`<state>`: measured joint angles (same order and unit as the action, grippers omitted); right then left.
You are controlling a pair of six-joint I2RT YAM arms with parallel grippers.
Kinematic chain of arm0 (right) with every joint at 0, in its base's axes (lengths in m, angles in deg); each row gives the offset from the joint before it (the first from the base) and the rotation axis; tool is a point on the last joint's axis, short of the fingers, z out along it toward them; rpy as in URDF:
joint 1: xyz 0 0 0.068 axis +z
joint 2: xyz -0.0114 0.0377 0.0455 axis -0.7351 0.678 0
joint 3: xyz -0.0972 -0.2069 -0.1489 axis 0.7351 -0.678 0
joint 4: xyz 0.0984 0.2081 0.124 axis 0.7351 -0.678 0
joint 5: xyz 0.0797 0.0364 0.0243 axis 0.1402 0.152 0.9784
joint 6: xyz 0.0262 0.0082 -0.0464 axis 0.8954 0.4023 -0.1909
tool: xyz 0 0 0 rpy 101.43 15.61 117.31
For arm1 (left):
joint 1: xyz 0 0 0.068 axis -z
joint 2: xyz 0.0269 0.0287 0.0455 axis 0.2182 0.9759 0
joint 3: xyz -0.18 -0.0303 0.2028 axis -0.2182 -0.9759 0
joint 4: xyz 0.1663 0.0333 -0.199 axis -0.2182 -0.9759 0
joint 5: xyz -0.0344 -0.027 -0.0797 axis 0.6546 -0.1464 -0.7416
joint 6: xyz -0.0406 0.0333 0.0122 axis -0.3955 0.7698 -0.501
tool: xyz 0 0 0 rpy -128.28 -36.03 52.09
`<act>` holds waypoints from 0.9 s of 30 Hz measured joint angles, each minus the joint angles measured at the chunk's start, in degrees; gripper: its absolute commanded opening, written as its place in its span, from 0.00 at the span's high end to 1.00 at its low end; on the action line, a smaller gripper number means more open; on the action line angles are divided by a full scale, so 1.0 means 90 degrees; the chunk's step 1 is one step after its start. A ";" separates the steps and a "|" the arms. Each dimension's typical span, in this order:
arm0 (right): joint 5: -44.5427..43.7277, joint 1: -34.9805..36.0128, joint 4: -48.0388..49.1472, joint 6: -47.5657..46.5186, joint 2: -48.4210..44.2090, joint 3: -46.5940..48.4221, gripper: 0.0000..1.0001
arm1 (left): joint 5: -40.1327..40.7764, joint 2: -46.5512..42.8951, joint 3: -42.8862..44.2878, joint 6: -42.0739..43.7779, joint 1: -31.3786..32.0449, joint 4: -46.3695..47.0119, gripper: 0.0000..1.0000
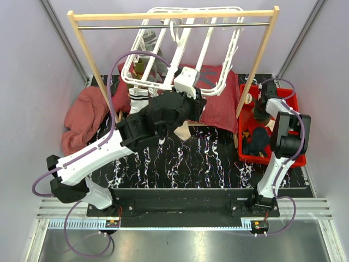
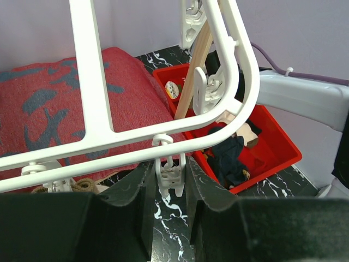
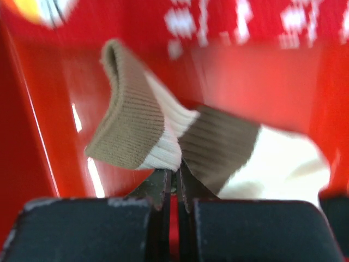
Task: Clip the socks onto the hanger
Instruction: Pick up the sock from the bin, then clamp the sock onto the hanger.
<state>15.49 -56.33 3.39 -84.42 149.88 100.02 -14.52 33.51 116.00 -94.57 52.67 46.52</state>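
right jaws pinch brown-white sock (image 3: 136, 125) in red bin (image 3: 38, 136) | left jaws squeeze hanger (image 2: 92, 82) clip (image 2: 170, 176) | step: sock pickup | next: carry cuff up into clip

A robot test cell is indicated: plain pale walls (image 1: 27, 65) are set around the left pincer (image 2: 170, 183), a black marbled table (image 1: 180, 164) below it, an aluminium rail (image 1: 180, 222) behind it.

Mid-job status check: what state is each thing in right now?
White plastic hanger frame: hooked on metal rod, tilted.
White plastic clip: gripped between left fingers.
Left gripper: shut on clip.
Brown-and-cream ribbed sock: pinched, above red plastic bin.
Right gripper: shut on sock.
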 measured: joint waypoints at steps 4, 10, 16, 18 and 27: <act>-0.0097 0.0000 -0.0270 0.0396 -0.0746 -0.0525 1.00 | 0.0000 -0.0051 -0.0022 0.0002 0.0000 0.0029 1.00; 0.0053 0.0000 -0.0423 0.0947 -0.2297 -0.0816 1.00 | 0.0002 -0.0056 -0.0046 0.0005 0.0002 0.0087 1.00; 0.0430 0.0010 -0.0313 0.1367 -0.3866 -0.0974 1.00 | 0.0007 -0.0095 -0.0049 0.0000 0.0002 0.0134 1.00; 0.0549 0.0053 -0.0279 0.1474 -0.4337 -0.1105 1.00 | 0.0007 -0.0126 -0.0051 -0.0012 0.0002 0.0141 1.00; 0.1207 0.0692 -0.0233 0.1690 -0.6363 -0.1928 1.00 | 0.0005 -0.0233 -0.0085 -0.0053 0.0017 0.0379 1.00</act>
<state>26.35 -50.10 1.29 -69.21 92.62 82.66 -14.48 31.42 115.23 -95.05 52.82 49.93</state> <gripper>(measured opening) 0.020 0.266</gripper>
